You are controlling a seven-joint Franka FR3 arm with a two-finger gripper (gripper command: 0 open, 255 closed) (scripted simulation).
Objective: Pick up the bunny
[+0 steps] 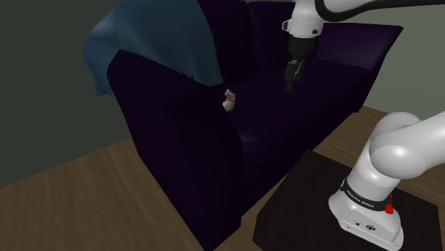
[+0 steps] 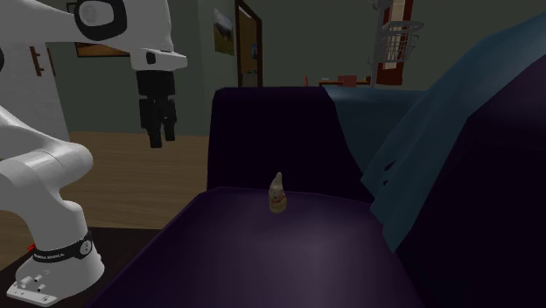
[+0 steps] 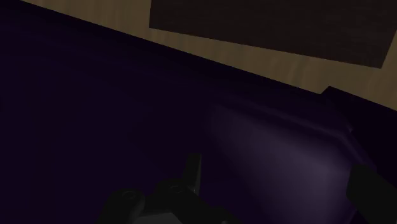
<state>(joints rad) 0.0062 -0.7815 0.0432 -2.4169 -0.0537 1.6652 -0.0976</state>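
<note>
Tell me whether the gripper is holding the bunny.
No: the bunny stands on the sofa seat, while the gripper hangs in the air apart from it.

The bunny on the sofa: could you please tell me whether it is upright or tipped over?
Upright: the bunny stands on its base on the sofa seat, its narrow end pointing up.

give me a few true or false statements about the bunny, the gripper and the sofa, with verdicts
1. The bunny stands on the sofa seat. True.
2. The gripper is shut on the bunny. False: it hangs open above the seat, apart from the bunny.
3. A blue blanket is draped over the sofa. True.
4. The blanket covers the bunny. False: the bunny stands uncovered beside it.
</note>
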